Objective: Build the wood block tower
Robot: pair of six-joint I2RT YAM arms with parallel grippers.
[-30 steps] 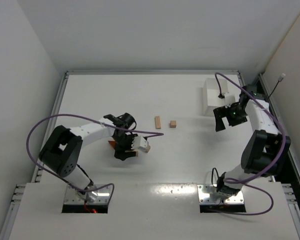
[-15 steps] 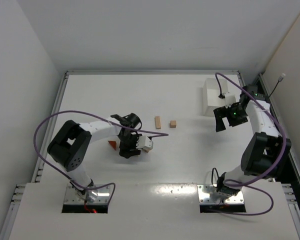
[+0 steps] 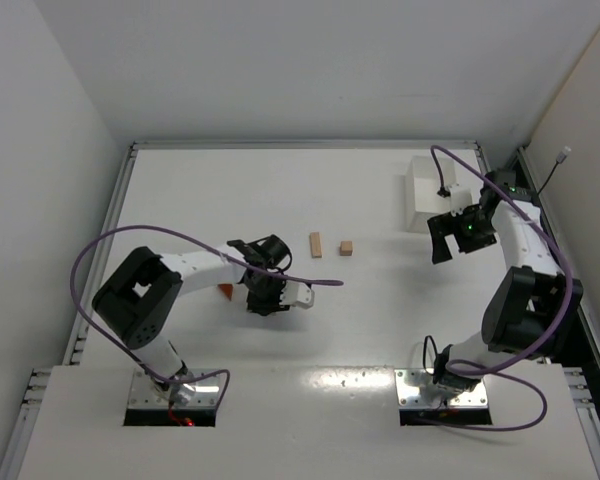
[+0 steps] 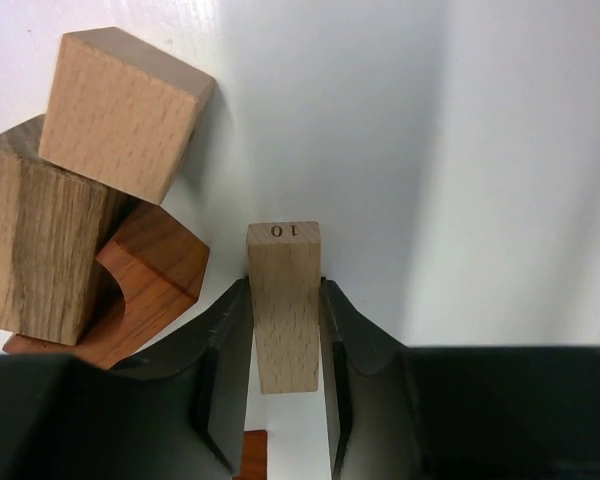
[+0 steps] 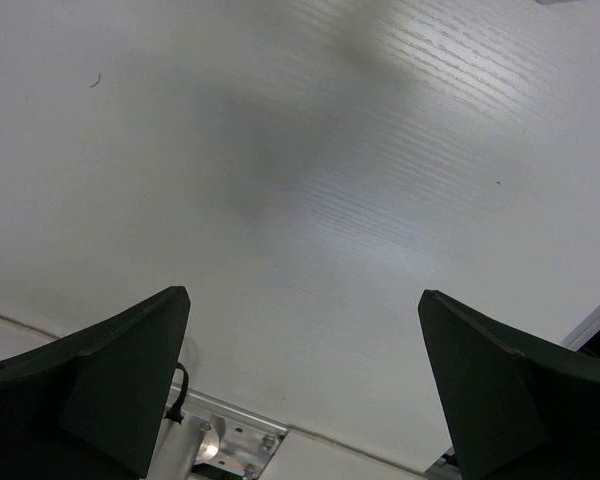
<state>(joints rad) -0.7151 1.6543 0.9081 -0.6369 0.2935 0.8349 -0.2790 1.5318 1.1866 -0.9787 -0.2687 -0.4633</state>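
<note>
Now my left end effector (image 3: 267, 297) pinches the bar (image 4: 283, 300) beside the cube (image 4: 120, 110) and arch (image 4: 155, 285); sideways drift could knock them. My right end effector (image 5: 302, 298) gapes, empty.

My two dark fingers (image 5: 130, 370) stand spread wide, one at the lower left and one at the lower right, above a white, faintly ribbed surface (image 5: 380, 130) that carries a soft grey shadow (image 5: 250, 170), with a metal bracket (image 5: 225, 435) with screws just beside the left one.
</note>
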